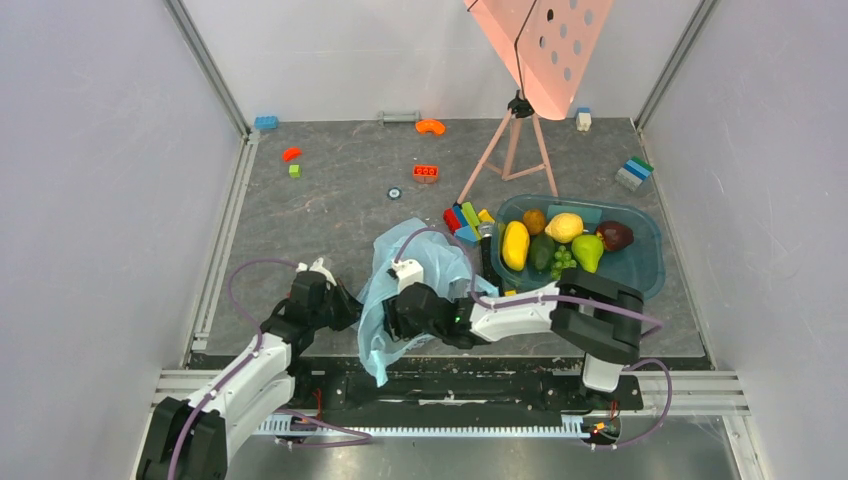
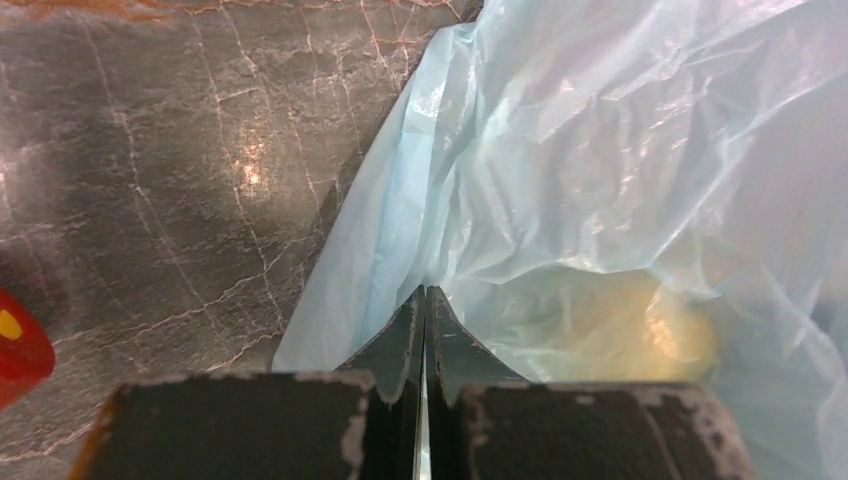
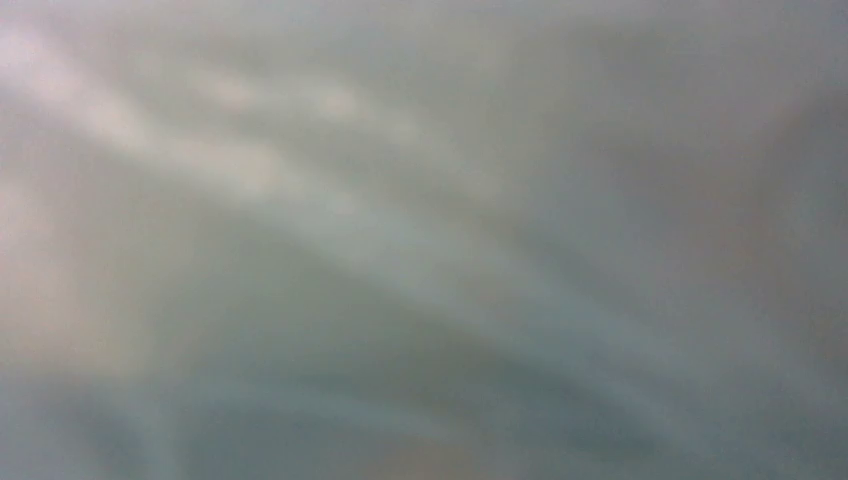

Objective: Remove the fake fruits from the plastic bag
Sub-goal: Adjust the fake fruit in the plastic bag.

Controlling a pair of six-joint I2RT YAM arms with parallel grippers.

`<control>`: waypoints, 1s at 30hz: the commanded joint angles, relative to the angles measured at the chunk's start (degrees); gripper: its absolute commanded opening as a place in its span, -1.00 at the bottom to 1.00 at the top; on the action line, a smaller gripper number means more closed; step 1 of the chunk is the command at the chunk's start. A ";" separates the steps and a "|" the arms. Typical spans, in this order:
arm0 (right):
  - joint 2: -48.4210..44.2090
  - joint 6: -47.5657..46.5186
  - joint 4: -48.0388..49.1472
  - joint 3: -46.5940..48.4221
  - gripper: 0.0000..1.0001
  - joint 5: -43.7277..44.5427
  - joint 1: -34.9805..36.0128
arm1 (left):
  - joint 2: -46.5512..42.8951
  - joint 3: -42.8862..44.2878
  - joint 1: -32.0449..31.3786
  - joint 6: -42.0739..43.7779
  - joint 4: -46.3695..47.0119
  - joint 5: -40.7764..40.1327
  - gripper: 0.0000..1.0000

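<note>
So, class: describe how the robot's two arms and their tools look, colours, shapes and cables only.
Both the left arm and the right arm have white links between chunky black joint housings, with a thin purple cable looping along each. The left tool has two dark wedge-shaped fingers on black blocks with chipped pale edges. The right tool's fingers are hidden.

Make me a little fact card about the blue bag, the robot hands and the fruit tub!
bag: light blue plastic bag, crumpled on the table between the arms
left gripper: shut, pinching the bag's edge
right arm: reaches into the bag, its tip hidden
inside bag: a pale yellow shape shows through
tub: teal tub holding lemon, pear and more
</note>
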 commanded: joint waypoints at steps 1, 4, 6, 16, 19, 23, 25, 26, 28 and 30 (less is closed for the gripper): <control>-7.33 -0.81 -0.67 -3.36 0.01 5.00 -0.31 | -0.72 0.38 -0.41 -0.66 -0.76 0.61 -0.96; -10.31 -0.81 -1.07 -4.78 0.02 6.69 -0.34 | -0.90 0.34 -0.41 -0.58 -0.99 0.26 -0.96; -11.85 -0.77 -1.05 -5.61 0.03 7.37 -0.35 | -1.01 0.37 -0.41 -0.56 -1.17 0.15 -0.96; -13.59 -1.23 -3.54 -6.97 0.15 8.07 -0.57 | -1.73 0.20 -0.36 -0.30 -2.13 -0.38 -0.96; -11.02 -1.67 -5.40 -6.01 0.20 8.07 -0.57 | -1.90 0.38 -0.41 -0.13 -2.47 -0.38 -0.96; -8.63 -1.20 -4.97 -6.34 0.35 8.12 -0.59 | -1.95 0.47 -0.41 -0.08 -2.59 -0.36 -0.96; -8.20 -0.98 -4.65 -6.54 0.46 8.36 -0.62 | -1.92 0.47 -0.41 -0.04 -2.65 -0.29 -0.96; -8.24 -0.82 -4.56 -6.69 0.52 8.63 -0.62 | -1.89 0.47 -0.40 -0.10 -2.66 -0.29 -0.96; -8.37 -0.46 -4.50 -6.93 0.62 9.26 -0.68 | -1.95 0.47 -0.37 0.03 -2.67 -0.29 -0.96; -8.87 -0.11 -4.47 -7.18 0.67 9.97 -0.67 | -1.88 0.56 -0.41 0.01 -2.67 -0.29 -0.96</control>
